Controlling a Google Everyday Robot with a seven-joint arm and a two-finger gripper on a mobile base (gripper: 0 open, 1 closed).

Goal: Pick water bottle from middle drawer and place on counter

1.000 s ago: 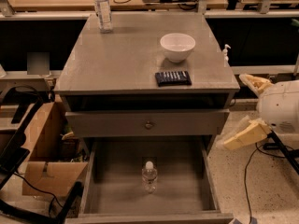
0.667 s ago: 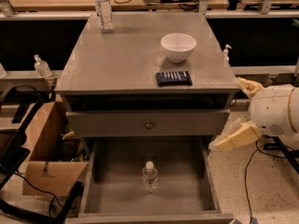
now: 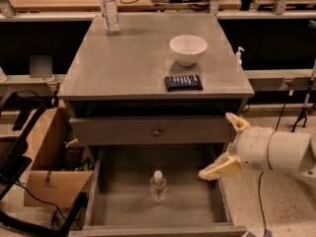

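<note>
Moved: the gripper (image 3: 228,147) has swung in over the right wall of the middle drawer (image 3: 190,199).
Fingers (image 3: 220,169): spread wide apart, holding nothing.
Bottle: the water bottle (image 3: 158,186) stands upright mid-drawer, cap up, left of and below the gripper.

My gripper (image 3: 228,146) below the counter's (image 3: 133,63) front right corner, arm (image 3: 286,152) cropped at right, back-left bottle's (image 3: 109,11) cap cut off
</note>
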